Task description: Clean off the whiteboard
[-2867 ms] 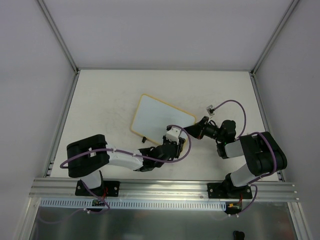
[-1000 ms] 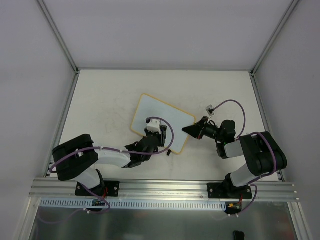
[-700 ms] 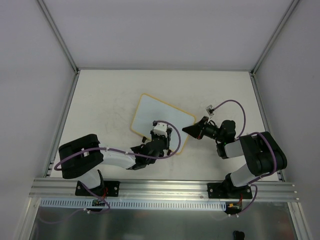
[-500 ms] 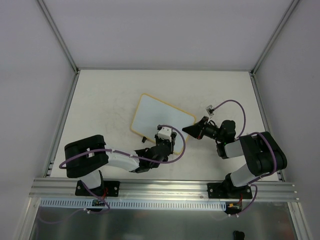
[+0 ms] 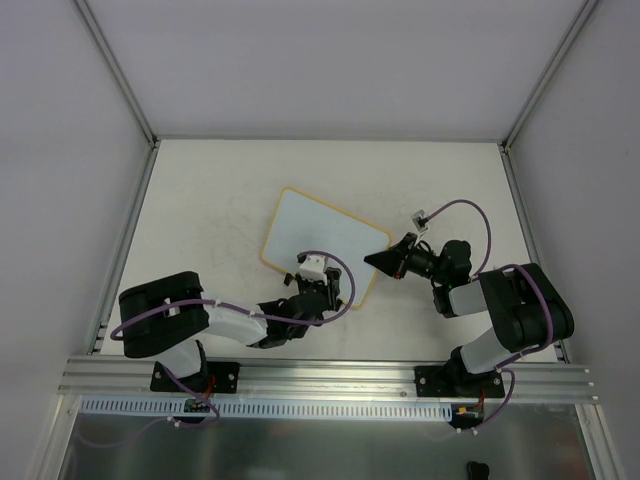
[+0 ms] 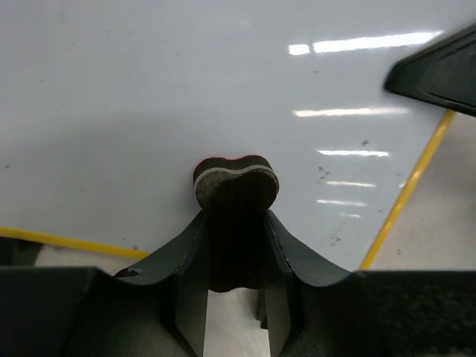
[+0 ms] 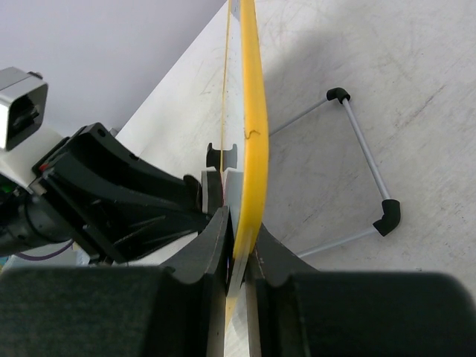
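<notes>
Pale desk between grey walls. Left jaws clenched on black eraser, pressed to whiteboard; right jaws grasping its yellow edge, wire stand just beside.

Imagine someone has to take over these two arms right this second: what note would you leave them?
Left gripper: shut on the small black bone-shaped eraser, which seems pressed to the white rectangular yellow-framed whiteboard mid-table.
Right gripper: shut on that whiteboard's yellow edge at its right corner.
Done: the board looks almost wholly white.
Left: a few faint dark specks near the yellow edge by the right gripper; wipe those, then release both.
</notes>
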Motion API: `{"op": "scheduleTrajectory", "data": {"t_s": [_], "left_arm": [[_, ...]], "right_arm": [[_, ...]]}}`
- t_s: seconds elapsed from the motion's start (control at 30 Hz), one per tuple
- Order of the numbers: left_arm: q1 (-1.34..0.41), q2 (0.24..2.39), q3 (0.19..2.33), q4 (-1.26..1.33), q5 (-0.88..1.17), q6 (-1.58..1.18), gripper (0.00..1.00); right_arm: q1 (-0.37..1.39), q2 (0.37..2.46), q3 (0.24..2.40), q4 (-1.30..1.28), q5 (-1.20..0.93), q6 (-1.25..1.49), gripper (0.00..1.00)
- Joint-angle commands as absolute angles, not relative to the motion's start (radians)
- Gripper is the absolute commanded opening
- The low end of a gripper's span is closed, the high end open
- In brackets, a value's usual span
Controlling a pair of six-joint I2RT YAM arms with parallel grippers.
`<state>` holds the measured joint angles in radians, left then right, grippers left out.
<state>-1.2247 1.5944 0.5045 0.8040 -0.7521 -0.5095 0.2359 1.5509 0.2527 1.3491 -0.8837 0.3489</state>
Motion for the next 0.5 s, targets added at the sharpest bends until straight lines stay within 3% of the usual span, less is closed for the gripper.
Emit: {"op": "scheduleTrajectory", "data": {"t_s": [0.0,0.47], "left_arm": [[-1.157,1.548,0.43,0.807,-0.813,-0.542,0.0],[-1.203,1.632,0.584,0.859,-0.739,-0.434,0.0]], "right_arm": [[0.248,1.551,0.252,1.531,-0.934,0.236,0.0],[0.248,1.549,0.25,1.531,-0.933,0.236,0.0]]}}
